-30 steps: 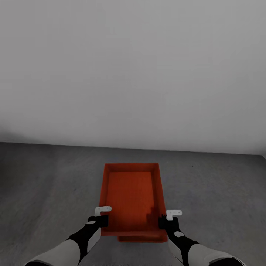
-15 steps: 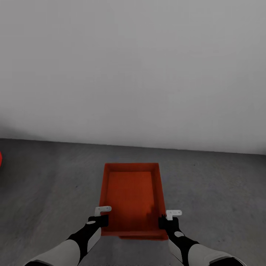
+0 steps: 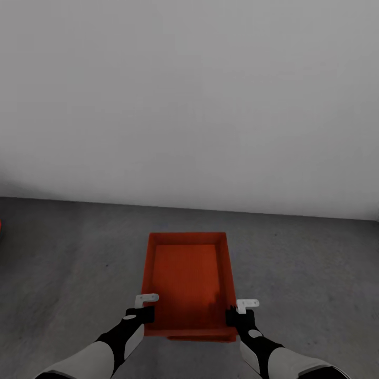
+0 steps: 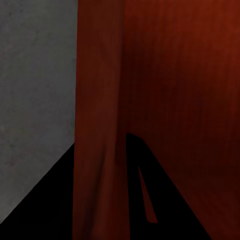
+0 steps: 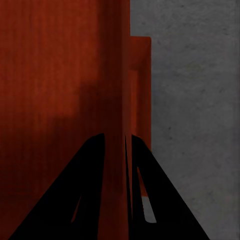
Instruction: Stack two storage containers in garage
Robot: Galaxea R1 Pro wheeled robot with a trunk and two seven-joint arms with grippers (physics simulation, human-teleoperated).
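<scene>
I hold one red-orange storage container low over the garage's dark grey floor. My left gripper is shut on its left wall near the near corner, and my right gripper is shut on its right wall. The second storage container lies directly beneath, showing as a thin strip past the near edge. In the left wrist view the held wall runs between the dark fingers. In the right wrist view the lower container's rim shows beside the gripped wall.
A plain white wall stands close ahead, meeting the concrete a little beyond the containers. A tiny red sliver sits at the far left edge. Bare concrete stretches to both sides of the bins.
The view has shifted slightly. The lower container's strip under the held one has shrunk and moved left, so the two bins line up more closely. Both grippers keep their hold.
</scene>
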